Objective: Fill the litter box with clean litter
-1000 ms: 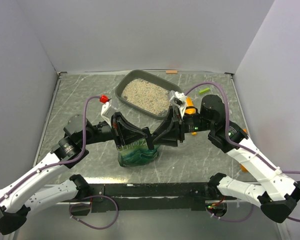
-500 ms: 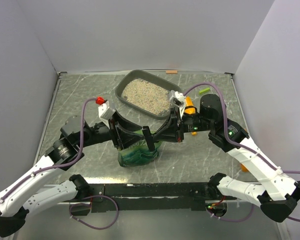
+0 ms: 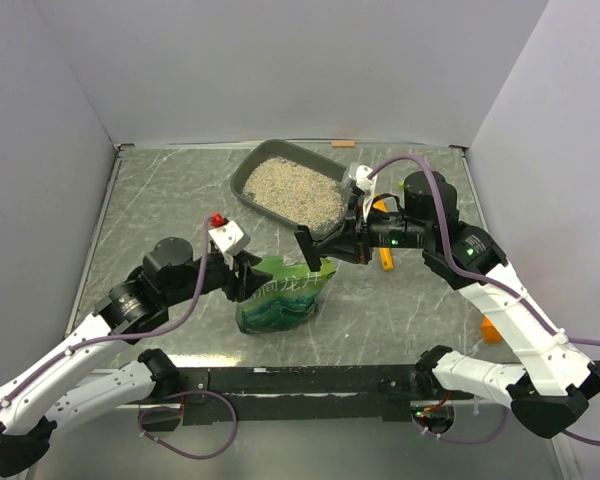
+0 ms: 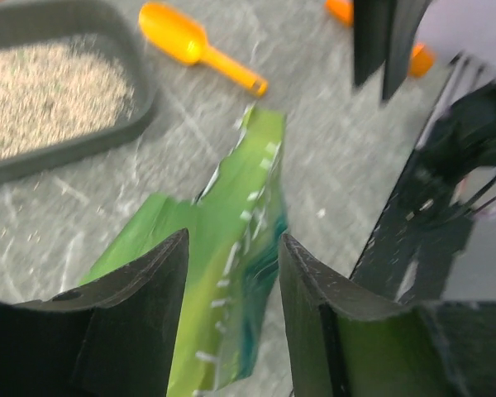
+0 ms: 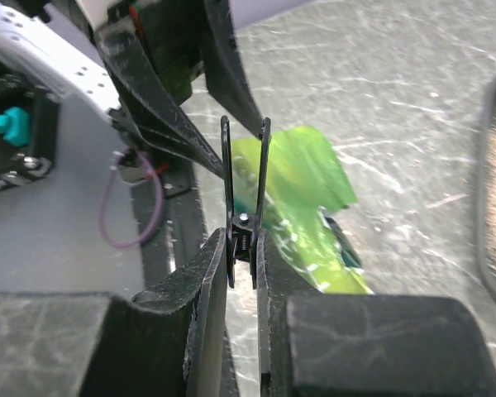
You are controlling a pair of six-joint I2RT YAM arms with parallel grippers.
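Note:
The dark-grey litter box [image 3: 242, 181] stands at the back centre and holds beige clean litter [image 3: 295, 190]; both also show in the left wrist view, box [image 4: 140, 91] and litter [image 4: 41, 91]. A green glossy bag [image 3: 285, 295] stands in front of it, its top loose. My right gripper [image 3: 322, 245] is shut on a black spring clip [image 5: 244, 178] and holds it just above and behind the bag's top [image 5: 306, 190]. My left gripper [image 3: 252, 275] is open at the bag's upper left edge, and the bag [image 4: 231, 215] shows through its gap.
An orange scoop [image 4: 198, 45] lies on the table right of the box, partly under my right arm [image 3: 387, 262]. Another orange item [image 3: 491, 330] lies at the right edge. A small green piece [image 3: 409, 181] lies at the back right.
The right gripper has moved the black clip off the bag's top, back toward the box. The left gripper has pulled back to the left and now stands open beside the bag.

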